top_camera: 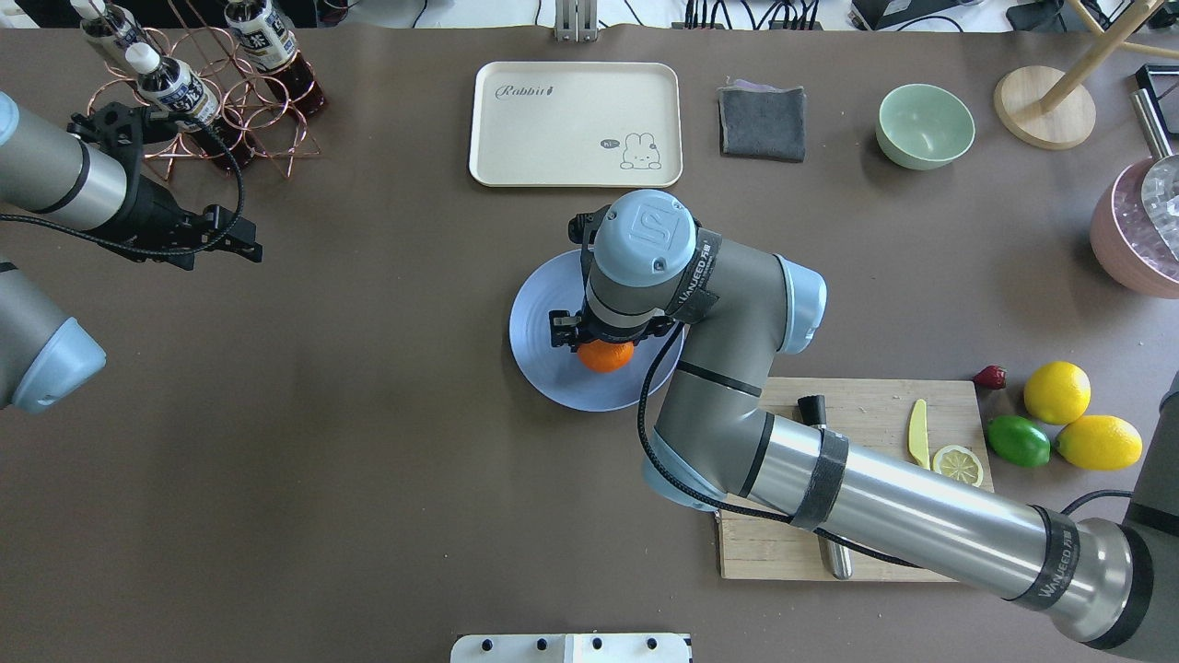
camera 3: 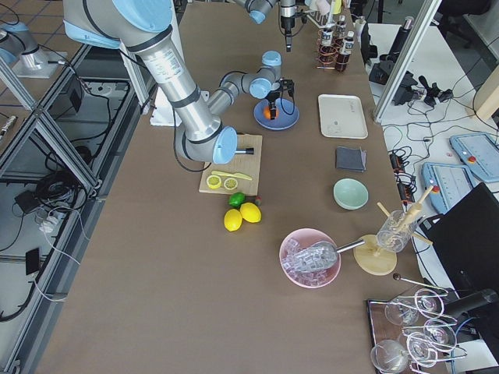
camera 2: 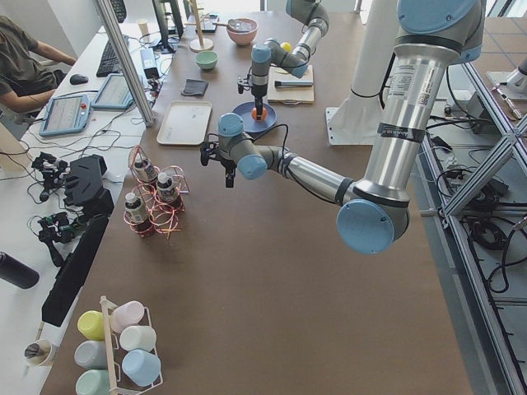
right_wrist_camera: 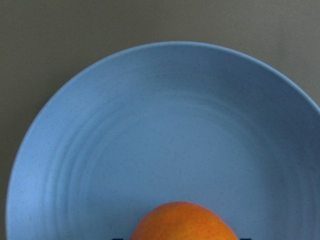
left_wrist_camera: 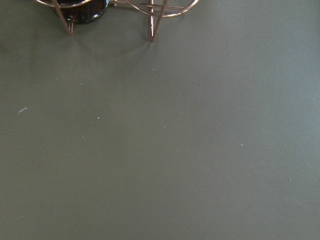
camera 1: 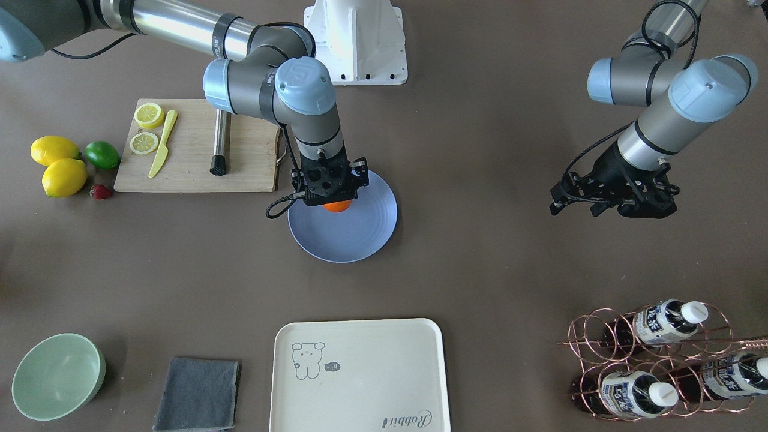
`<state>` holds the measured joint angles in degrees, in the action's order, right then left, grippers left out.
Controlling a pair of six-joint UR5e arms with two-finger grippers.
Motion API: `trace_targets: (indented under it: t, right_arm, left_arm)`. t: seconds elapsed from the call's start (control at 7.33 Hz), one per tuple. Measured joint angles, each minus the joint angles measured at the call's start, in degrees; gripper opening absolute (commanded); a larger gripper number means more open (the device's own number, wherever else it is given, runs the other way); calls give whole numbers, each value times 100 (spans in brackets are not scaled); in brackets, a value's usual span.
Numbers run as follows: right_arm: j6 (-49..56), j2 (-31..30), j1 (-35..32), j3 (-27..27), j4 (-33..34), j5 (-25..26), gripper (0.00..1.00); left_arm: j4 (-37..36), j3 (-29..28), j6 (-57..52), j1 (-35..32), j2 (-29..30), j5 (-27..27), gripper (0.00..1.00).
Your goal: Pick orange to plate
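Observation:
The orange (camera 1: 337,207) (top_camera: 605,357) sits at the plate's robot-side part, right under my right gripper (camera 1: 337,201). The periwinkle-blue plate (camera 1: 354,237) (top_camera: 543,313) lies mid-table. In the right wrist view the orange (right_wrist_camera: 182,222) fills the bottom edge between two dark finger tips, with the plate (right_wrist_camera: 165,125) spread behind it. The right gripper is shut on the orange; I cannot tell whether the fruit touches the plate. My left gripper (camera 1: 576,207) (top_camera: 238,238) hangs open and empty over bare table near the bottle rack, far from the plate.
A wooden cutting board (camera 1: 192,150) with lemon slices, a yellow knife and a metal tool lies beside the plate. Two lemons (camera 1: 60,168), a lime (camera 1: 102,154) and a strawberry sit past it. Cream tray (camera 1: 360,375), green bowl (camera 1: 57,375), grey cloth (camera 1: 198,393), copper bottle rack (camera 1: 660,360).

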<state>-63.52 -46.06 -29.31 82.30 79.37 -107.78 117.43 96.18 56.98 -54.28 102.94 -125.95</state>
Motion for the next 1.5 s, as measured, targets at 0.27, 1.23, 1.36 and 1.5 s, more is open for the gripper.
trace_targets:
  t: [0.27,1.23,1.36,1.5]
  right_arm:
    - [-10,-6,12,-26,-28,4,100]
    - [373,-1006,-890,1692,756,-588,100]
    - [869,-1379,-1307,1976,847,-937,100]
    - [1504,-1818,-1704,2177,879,-1165,100]
  left_arm:
    - [1,-1,13,-3,-2,0,96]
    - [-196,12,-1217,-1179,-393,-558,95]
    - [-433,18,-1964,-1561,-549,-657,95]
    - [-809,17,-2889,-1963,-688,-696,95]
